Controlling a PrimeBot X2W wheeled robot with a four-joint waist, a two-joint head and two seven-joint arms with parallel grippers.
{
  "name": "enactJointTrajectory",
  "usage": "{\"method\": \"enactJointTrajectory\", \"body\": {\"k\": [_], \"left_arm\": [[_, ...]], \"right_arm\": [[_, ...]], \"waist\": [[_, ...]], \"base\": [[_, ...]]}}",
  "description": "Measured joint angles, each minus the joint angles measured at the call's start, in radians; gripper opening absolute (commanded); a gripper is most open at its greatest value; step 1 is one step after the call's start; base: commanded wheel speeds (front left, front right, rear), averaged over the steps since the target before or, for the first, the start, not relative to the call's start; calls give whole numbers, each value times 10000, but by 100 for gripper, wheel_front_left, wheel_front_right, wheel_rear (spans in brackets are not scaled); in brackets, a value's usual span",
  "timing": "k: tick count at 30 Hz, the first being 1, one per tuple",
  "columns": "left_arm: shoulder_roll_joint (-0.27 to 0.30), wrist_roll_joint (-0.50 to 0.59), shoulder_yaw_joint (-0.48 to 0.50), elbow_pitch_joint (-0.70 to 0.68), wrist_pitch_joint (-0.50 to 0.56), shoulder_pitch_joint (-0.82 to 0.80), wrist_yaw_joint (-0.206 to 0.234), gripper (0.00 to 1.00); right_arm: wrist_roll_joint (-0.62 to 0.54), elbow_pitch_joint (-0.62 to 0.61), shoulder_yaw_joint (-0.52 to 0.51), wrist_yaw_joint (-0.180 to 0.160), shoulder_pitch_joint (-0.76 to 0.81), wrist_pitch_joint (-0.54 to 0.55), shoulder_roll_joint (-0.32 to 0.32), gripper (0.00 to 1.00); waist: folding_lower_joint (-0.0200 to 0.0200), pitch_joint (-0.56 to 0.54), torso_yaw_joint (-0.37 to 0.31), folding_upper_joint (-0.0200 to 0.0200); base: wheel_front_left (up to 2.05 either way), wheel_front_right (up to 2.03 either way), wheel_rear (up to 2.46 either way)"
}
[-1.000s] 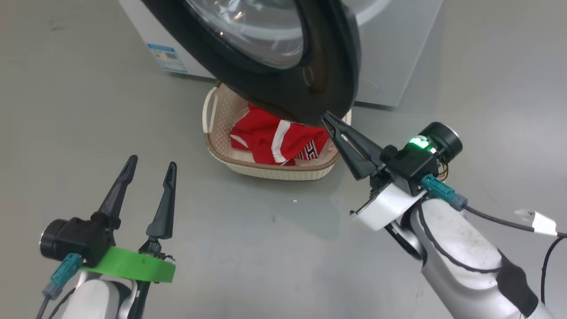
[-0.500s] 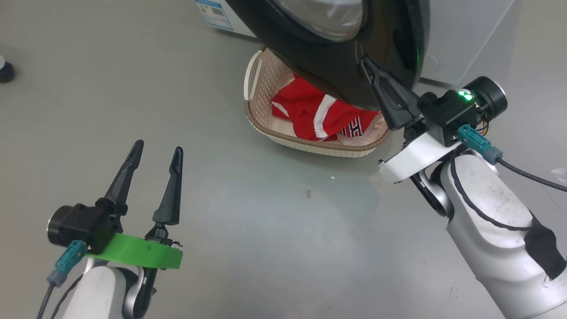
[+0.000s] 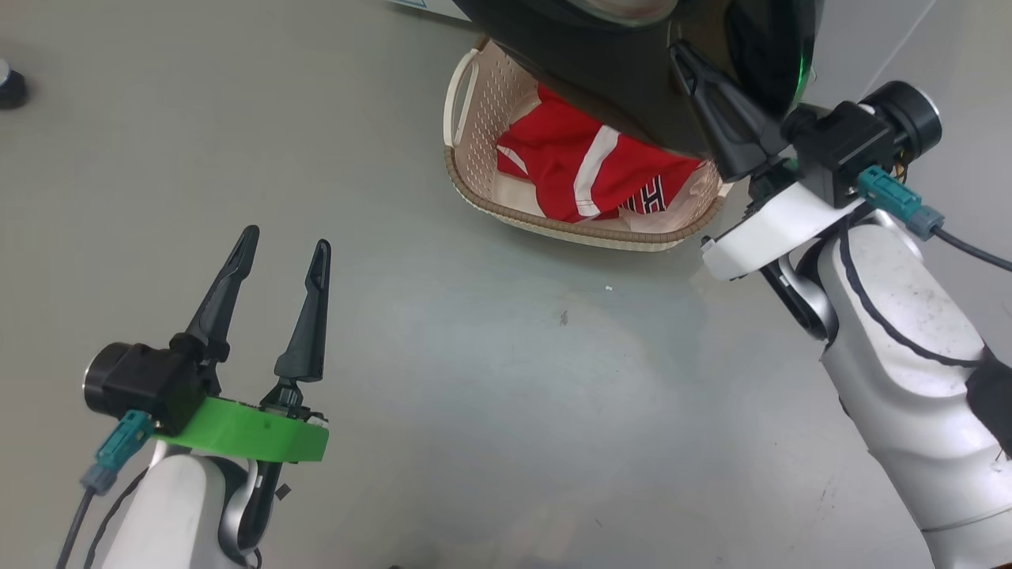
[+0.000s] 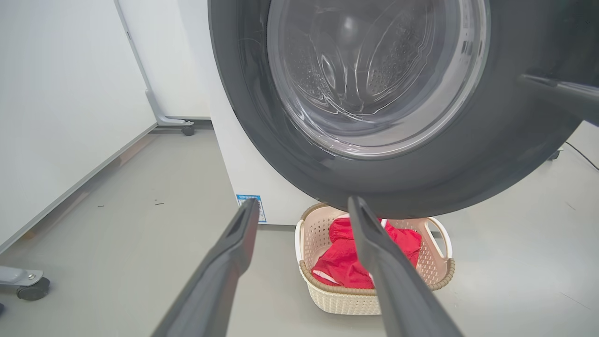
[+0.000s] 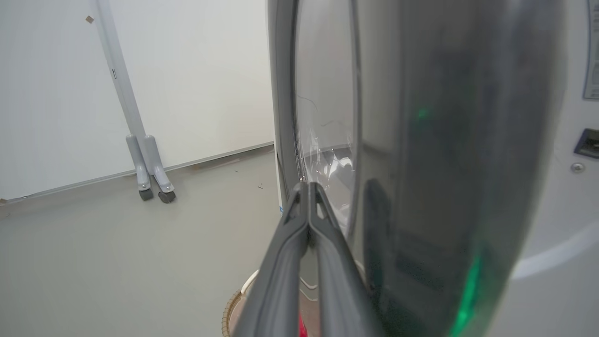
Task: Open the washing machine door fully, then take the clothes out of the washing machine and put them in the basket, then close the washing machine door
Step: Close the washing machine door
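Clothes (image 3: pixel 553 158) in basket (image 3: pixel 484 118), top centre.
My left gripper (image 3: pixel 286 238) lower left, fingers spread wide, empty; right gripper (image 3: pixel 678 51) upper right, pinched shut, tip at black rim of washing machine door (image 3: pixel 601 71) overhanging basket.

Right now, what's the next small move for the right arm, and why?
Probably push the washing machine door toward the washing machine with the right gripper. The clothes lie in the basket, the door hangs open above it, and the gripper's shut fingers appear to rest against its black rim. The left gripper is open, holding nothing.
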Motion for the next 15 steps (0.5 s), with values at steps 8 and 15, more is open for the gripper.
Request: {"method": "enactJointTrajectory", "body": {"k": [8, 15], "left_arm": [[-8, -15, -167, -165, 0, -278, 0, 100], [-82, -186, -314, -209, -2, -510, 0, 100]], "right_arm": [[-8, 146, -301, 0, -681, -42, -268, 0], [-48, 163, -554, 0, -1609, 123, -598, 0]], "waist": [[0, 446, -79, 0], [0, 996, -56, 0]], "base": [[0, 0, 0], [0, 0, 0]]}}
